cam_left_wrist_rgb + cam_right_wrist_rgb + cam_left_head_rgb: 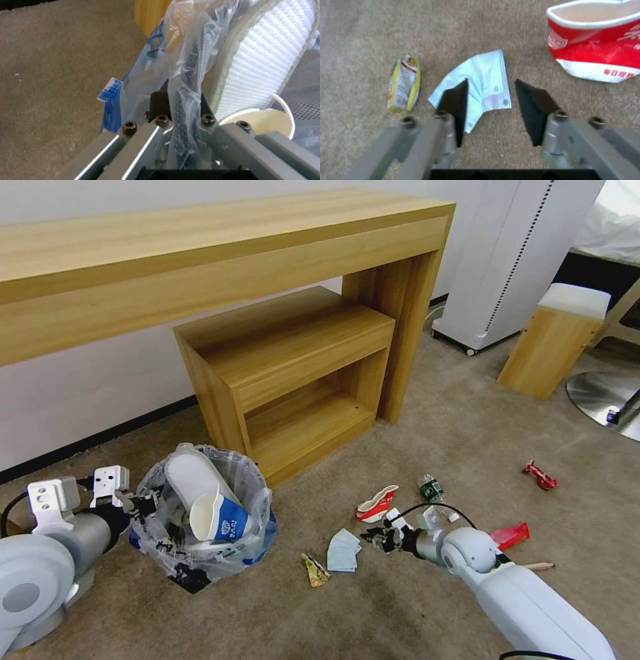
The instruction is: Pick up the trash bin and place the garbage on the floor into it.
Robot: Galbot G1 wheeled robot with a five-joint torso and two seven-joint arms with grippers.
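The trash bin (200,553), black under a crinkly clear bag, stands on the carpet with a white slipper (193,477) and a blue-white cup (223,517) inside. My left gripper (143,507) is shut on its rim; the left wrist view shows the gripper (183,100) clamping the bagged rim (191,62). My right gripper (380,537) hovers open just over the pale blue mask (343,550); from the wrist the mask (486,75) lies between and beyond the fingers (456,97). More garbage lies around: a yellow wrapper (403,83), a red-white crushed bowl (596,47), a small bottle (432,488), red wrappers (540,475) and a wooden stick (537,565).
A long wooden desk (220,253) and a low open shelf unit (293,373) stand right behind the bin. Farther right are a white appliance (507,253), a wooden stool (553,340) and a round metal chair base (603,400). Open carpet lies in front.
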